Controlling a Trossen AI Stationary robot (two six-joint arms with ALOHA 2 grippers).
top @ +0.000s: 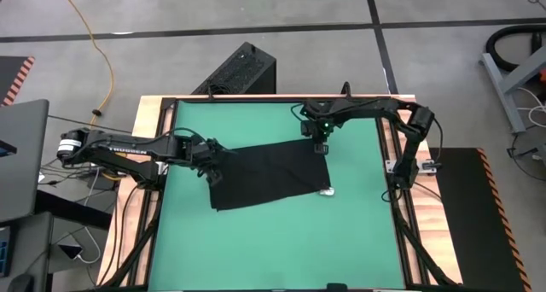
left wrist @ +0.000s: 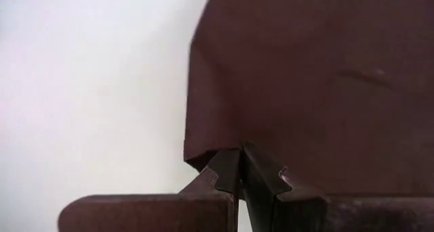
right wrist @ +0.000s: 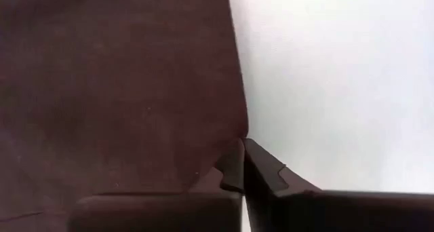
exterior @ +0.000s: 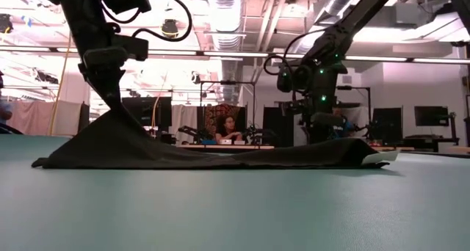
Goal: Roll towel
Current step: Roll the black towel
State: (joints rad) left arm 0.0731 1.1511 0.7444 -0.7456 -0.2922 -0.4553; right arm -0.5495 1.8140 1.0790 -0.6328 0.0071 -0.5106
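You see the soft black cloth towel [top: 269, 176] lying flat mid-worktop, unrolled, the left pincer [top: 215, 161] pinching its nine-o'clock corner, the right pincer [top: 321, 147] pinching its one-o'clock corner.

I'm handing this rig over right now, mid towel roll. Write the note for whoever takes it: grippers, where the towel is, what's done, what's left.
Left gripper: shut on the towel's far left corner, which is lifted off the green mat in the low view.
Right gripper: shut on the far right corner, low at the mat.
Towel: spread mostly flat mid-mat, white tag at its right edge.
Done: both far corners pinched.
Left: no roll formed yet; the whole rolling remains.
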